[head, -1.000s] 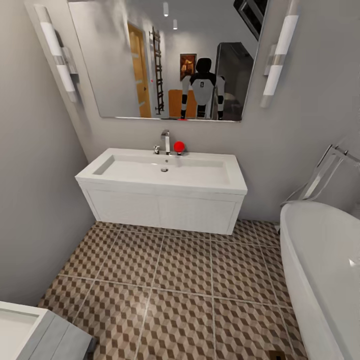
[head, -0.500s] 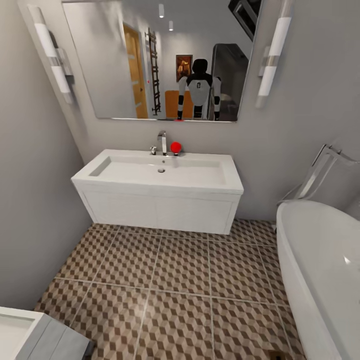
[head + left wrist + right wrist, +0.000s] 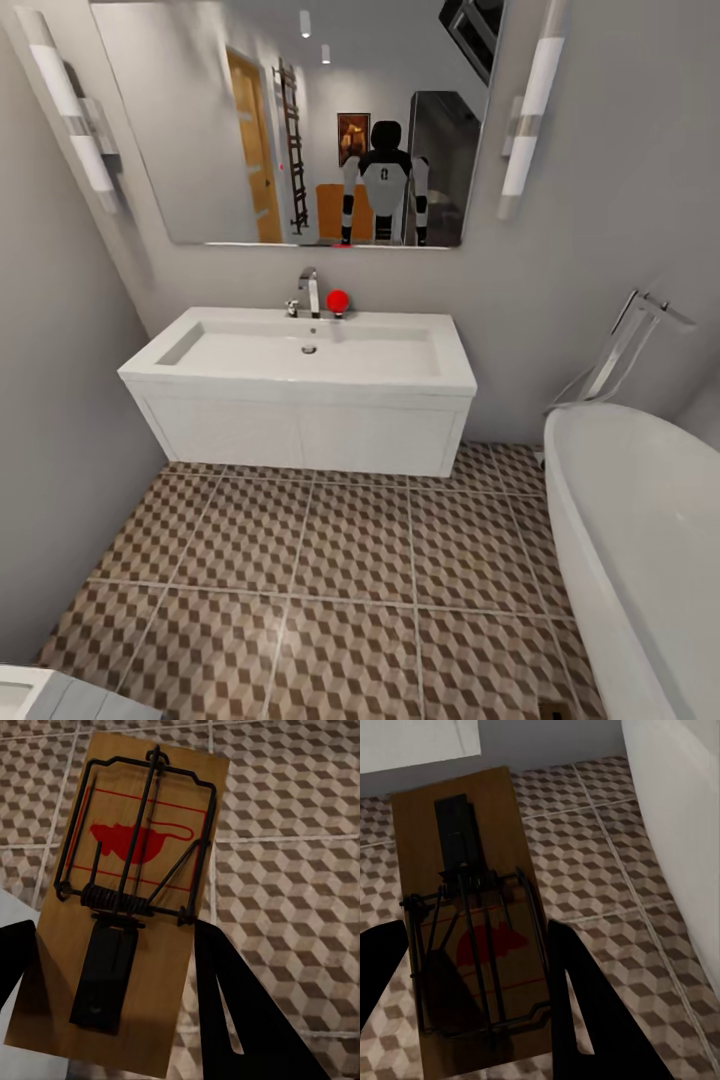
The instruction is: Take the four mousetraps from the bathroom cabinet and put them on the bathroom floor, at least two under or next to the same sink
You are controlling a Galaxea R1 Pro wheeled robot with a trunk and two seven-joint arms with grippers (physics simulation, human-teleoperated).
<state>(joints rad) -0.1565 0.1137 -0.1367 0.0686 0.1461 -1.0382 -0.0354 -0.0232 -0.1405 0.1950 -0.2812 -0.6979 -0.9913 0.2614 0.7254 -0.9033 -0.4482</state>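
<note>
In the left wrist view a tan mousetrap (image 3: 135, 870) with a red mouse print and dark wire lies between the two black fingers of my left gripper (image 3: 120, 982), which is shut on it. In the right wrist view my right gripper (image 3: 472, 982) holds a second mousetrap (image 3: 465, 907) the same way. Both hang above the cube-patterned bathroom floor (image 3: 350, 560). The white bathroom sink (image 3: 300, 355) with its chrome faucet (image 3: 310, 292) stands ahead on a wall-hung vanity (image 3: 300, 430). The cabinet under the sink is in view.
A white bathtub (image 3: 640, 540) fills the right side, with a floor-standing chrome tap (image 3: 620, 350) behind it. A red ball (image 3: 338, 300) sits by the faucet. A mirror (image 3: 200, 120) hangs above the sink. A white fixture corner (image 3: 30, 695) shows at the lower left.
The whole head view has shifted: the sink, mirror and white corner fixture have slid left in the picture, so the camera moved. No thing in the room has moved.
</note>
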